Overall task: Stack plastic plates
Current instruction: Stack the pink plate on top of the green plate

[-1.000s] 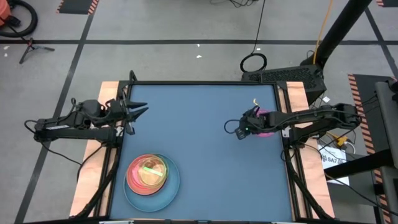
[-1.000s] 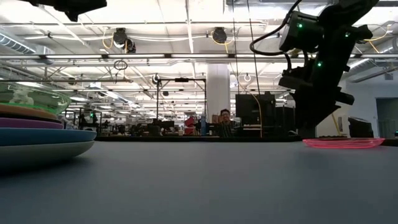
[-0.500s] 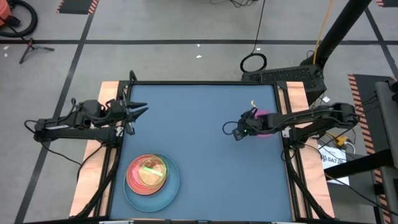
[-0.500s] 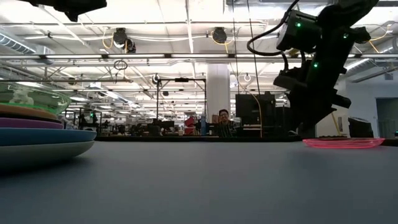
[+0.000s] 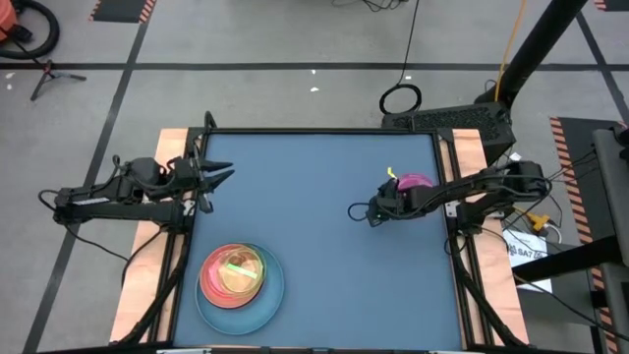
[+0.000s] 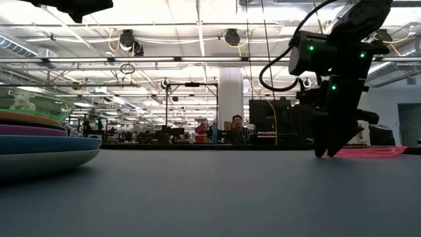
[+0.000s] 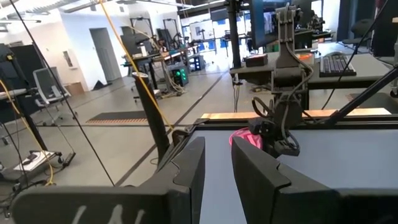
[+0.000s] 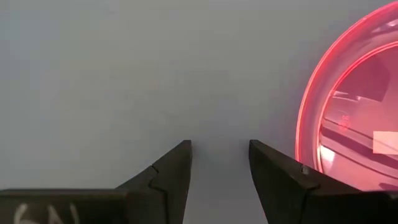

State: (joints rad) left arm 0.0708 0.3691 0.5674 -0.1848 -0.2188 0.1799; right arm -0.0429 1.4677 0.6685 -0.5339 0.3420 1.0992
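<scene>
— From above, what do you count?

— One blue table. One stack of plates at its near left corner: a light-blue plate at the bottom, pink and orange ones above, a green one on top. One pink plate alone at the right edge. The right claw is low over the table just beside that plate, on its inner side. The left claw waits at the far left edge, well apart from everything.

— And from table height?

— The stack sits at the left with its green top. The pink plate lies flat at the right. The right claw points down, its tips at or almost at the tabletop, in front of the plate's rim.

— The left wrist camera?

— The left claw's fingers stand apart, holding nothing. Far off are the right arm and a bit of the pink plate.

— The right wrist camera?

— The right claw is spread and empty over bare table. The pink plate is off to one side; one finger is just beside the rim, but the rim is not between the fingers.

— So how should it be done well?

— I'd say shift sideways until the rim sits between the fingers, one under the lip, then close gently. Thin plastic on a smooth top may slide away if pushed.
</scene>
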